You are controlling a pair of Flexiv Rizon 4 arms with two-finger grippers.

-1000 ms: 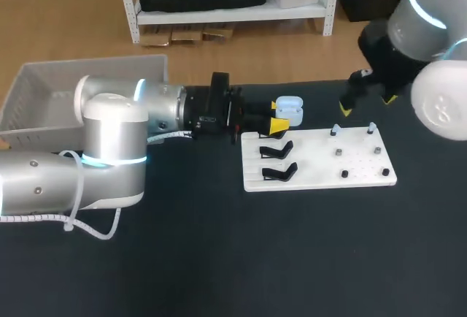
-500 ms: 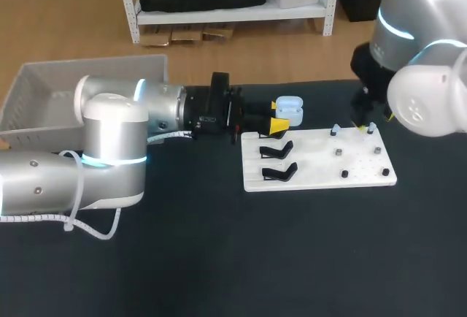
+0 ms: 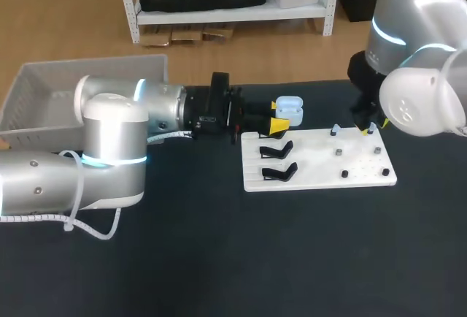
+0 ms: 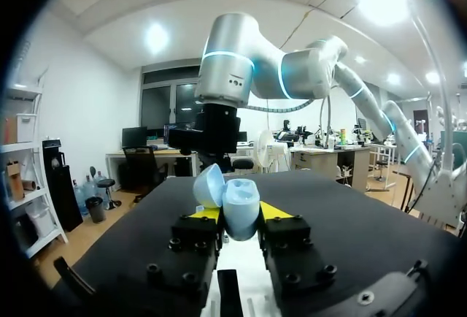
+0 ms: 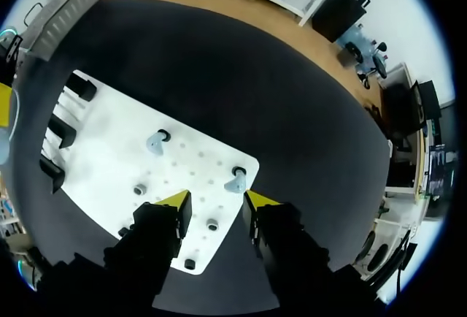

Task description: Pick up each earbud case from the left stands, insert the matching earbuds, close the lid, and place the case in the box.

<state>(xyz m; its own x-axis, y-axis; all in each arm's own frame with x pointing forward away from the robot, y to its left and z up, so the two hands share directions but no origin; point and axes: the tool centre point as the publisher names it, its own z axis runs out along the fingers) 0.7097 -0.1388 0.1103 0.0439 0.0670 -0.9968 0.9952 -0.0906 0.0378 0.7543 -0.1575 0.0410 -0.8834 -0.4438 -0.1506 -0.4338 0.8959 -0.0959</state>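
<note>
Left wrist: smooth, rounded blue case [image 4: 239,211]

This is a robotics lab: a silver left arm [image 3: 109,142] and right arm [image 3: 419,90] with glowing rings stand at a black table [image 3: 219,258] bearing a white pegged board [image 3: 321,174].

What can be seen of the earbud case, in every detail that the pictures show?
The earbud case is small, rounded and pale blue, and looks like smooth plastic. Its lid stands open, tilted back to one side on its hinge and baring the inner hollows. Whether earbuds lie inside cannot be told. The left end effector is shut on its lower body, one yellow tip on each side, and holds it just beyond the far left corner of the white board. Nothing else touches it.
</note>
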